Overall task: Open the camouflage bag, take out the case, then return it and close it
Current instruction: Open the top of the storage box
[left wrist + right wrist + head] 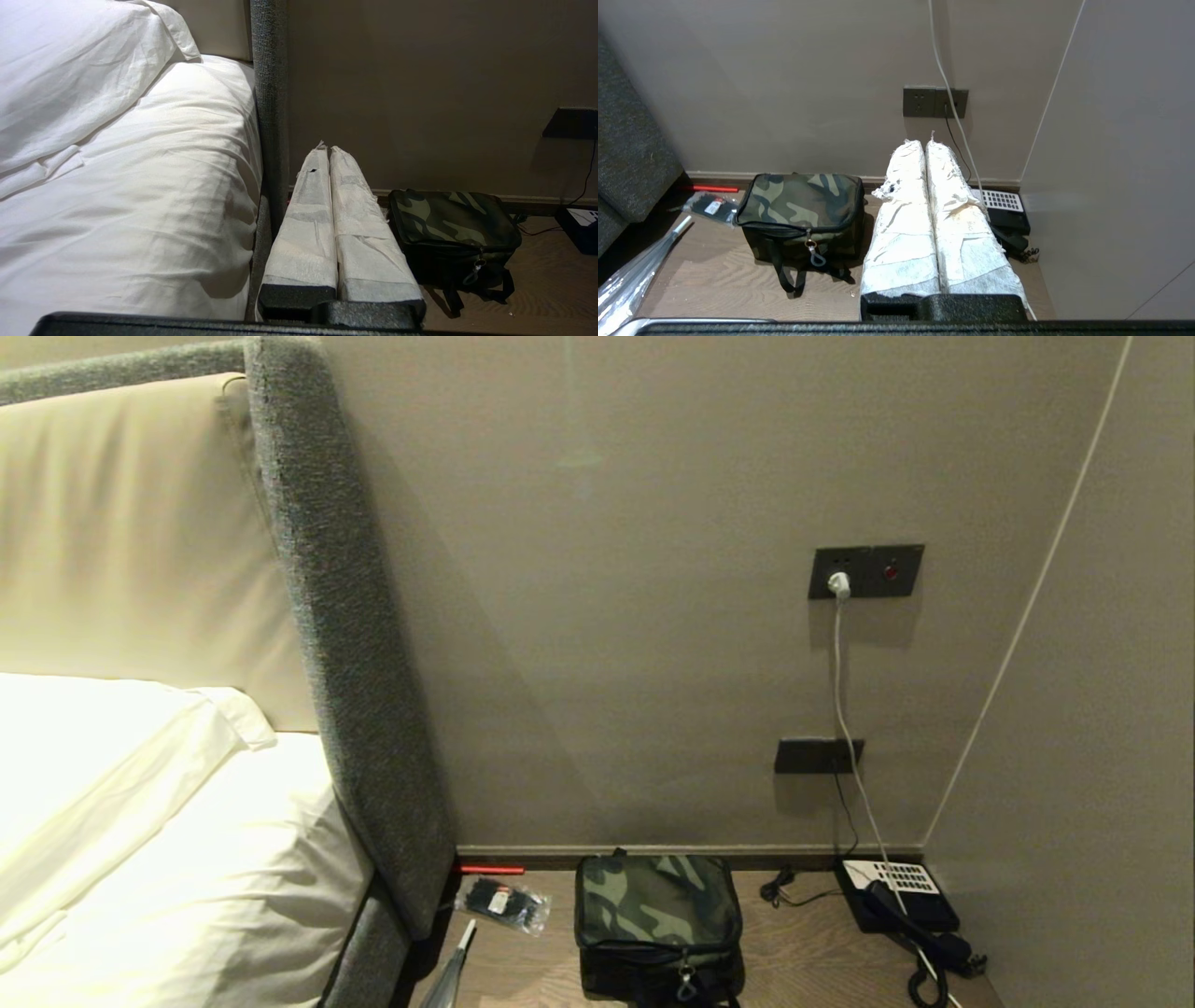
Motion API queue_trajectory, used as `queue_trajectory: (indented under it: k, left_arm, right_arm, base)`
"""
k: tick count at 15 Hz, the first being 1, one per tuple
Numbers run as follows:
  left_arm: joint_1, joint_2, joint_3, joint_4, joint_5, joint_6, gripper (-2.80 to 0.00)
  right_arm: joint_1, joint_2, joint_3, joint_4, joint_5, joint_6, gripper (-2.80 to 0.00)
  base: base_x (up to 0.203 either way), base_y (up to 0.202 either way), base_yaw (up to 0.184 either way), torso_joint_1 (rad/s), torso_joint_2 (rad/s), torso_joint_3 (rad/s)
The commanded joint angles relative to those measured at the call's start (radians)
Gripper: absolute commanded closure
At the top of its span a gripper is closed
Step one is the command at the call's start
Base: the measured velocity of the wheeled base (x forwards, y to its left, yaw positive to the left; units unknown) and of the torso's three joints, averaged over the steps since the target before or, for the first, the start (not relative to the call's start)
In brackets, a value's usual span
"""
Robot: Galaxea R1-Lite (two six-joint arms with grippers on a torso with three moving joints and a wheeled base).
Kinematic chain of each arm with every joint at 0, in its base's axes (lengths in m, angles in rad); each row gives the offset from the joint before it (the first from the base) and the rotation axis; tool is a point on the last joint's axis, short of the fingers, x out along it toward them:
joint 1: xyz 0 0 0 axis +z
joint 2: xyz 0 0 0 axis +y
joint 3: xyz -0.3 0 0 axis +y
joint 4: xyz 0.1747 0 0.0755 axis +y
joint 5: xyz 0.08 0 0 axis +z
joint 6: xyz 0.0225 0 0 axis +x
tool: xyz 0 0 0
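Observation:
The camouflage bag (658, 919) stands zipped shut on the wooden bedside surface against the wall, its zipper pull hanging at the front; it also shows in the wrist views (455, 228) (801, 210). The case is hidden. Neither arm appears in the head view. My left gripper (328, 148) hangs shut, its white-wrapped fingers pressed together, back from the bag beside the bed edge. My right gripper (926, 143) is shut too, empty, held back from the bag between it and the phone.
A black phone with white keys (896, 894) sits by the right wall, cables running to the wall sockets (866, 570). A small clear packet (502, 903) and a red stick (491, 869) lie left of the bag. The grey headboard (359, 709) and the white bed (159, 840) border the left.

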State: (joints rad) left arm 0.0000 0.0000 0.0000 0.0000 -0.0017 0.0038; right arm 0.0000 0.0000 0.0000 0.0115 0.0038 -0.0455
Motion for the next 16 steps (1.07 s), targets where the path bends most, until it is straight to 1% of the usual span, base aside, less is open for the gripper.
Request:
queue_trajectory:
  k: [1,16]
  left_arm:
    - [0.000,0.000,0.000,0.002,0.000,-0.004,0.00]
    - [0.000,0.000,0.000,0.002,0.001,-0.004,0.00]
  right_arm:
    - [0.000,0.000,0.000,-0.001,0.001,0.000,0.00]
    - [0.000,0.000,0.000,-0.001,0.001,0.000,0.00]
  base:
    - [0.000,0.000,0.000,0.004,0.00,-0.051]
    - [0.000,0.000,0.000,0.002,0.00,-0.187]
